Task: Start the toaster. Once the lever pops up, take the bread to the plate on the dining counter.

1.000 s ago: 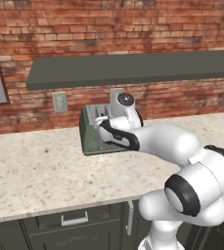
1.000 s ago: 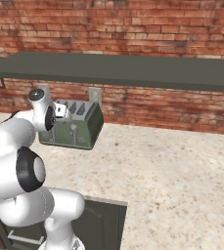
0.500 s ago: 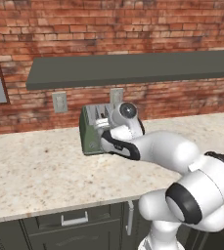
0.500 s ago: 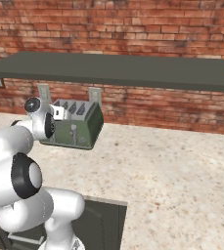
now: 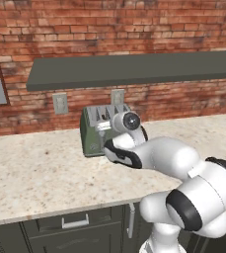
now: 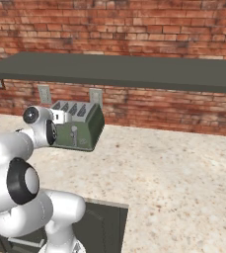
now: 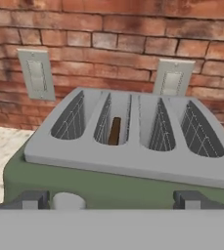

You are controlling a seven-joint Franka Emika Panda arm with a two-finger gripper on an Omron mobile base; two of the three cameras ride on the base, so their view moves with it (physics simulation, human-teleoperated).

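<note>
1 toaster [image 7: 133, 161] sits low in the hand view on the counter [image 5: 30, 168], its long axis across the frame, 4 slots running toward the brick wall [image 7: 108, 44]. 1 bread [image 7: 114, 131] stands upright in the 2nd slot from left. The pincer [image 7: 113, 199] hovers open at the toaster's front edge, 2 fingertips apart.

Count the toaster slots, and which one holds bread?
4. The toaster has four slots side by side across its grey top. In the hand view, the bread sits in the second from the left; the other three look empty.
</note>
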